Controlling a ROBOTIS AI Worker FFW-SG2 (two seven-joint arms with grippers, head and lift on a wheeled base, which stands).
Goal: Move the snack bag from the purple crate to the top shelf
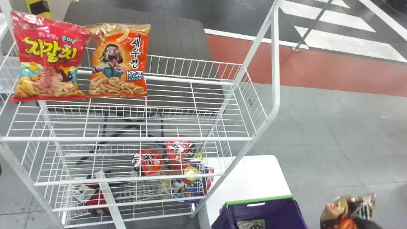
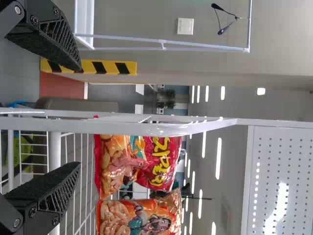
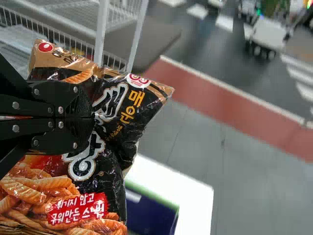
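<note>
So your right tool [image 1: 366,223] has the snack bag [image 1: 334,209] pinched, right of the crate [image 1: 270,198], and your left tool [image 2: 80,116] is spread wide, facing the rack [image 1: 127,139].

Grey floor [image 1: 318,127] spreads across the right, with a white table [image 1: 251,178] near; farther off, a red band [image 1: 334,73] borders dark flooring with white stripes [image 1: 337,41]. Bright strip lights [image 2: 218,156] line the ceiling, beside a plain greyish wall [image 2: 132,22].
</note>
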